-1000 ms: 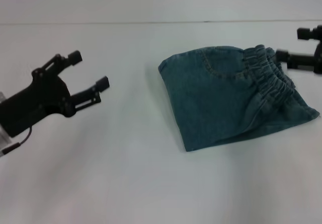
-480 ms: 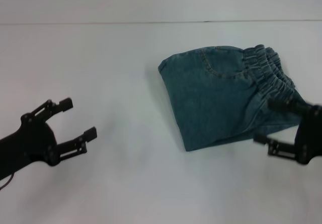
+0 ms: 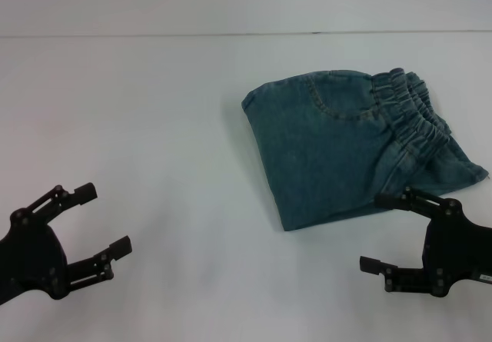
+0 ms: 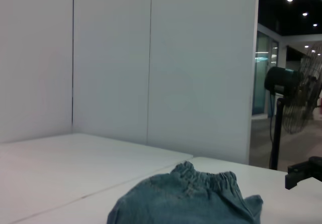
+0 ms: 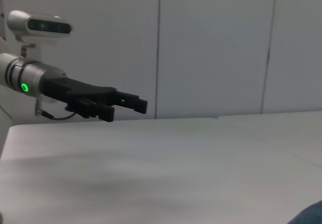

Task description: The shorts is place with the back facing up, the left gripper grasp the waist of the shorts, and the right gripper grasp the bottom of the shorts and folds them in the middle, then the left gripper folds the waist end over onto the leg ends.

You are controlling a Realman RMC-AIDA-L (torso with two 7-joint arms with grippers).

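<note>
The blue denim shorts (image 3: 346,150) lie folded on the white table (image 3: 169,127), right of centre, with the gathered elastic waist (image 3: 407,107) on top along their far right side. My left gripper (image 3: 106,219) hovers open and empty at the near left, well away from the cloth. Just in front of the shorts' near right corner, my right gripper (image 3: 374,233) is open and holds nothing. The left wrist view shows the shorts (image 4: 186,201) low ahead. In the right wrist view the left gripper (image 5: 132,103) hangs over the table, and a corner of the shorts (image 5: 311,216) shows.
White wall panels (image 4: 151,58) stand behind the table. A black standing fan (image 4: 282,83) is beyond the table's far side in the left wrist view. A seam between table tops runs across the top of the head view.
The left gripper has drawn back toward the near left corner. The right gripper has swung from the far right edge to just in front of the shorts' near right corner. The shorts have not moved.
</note>
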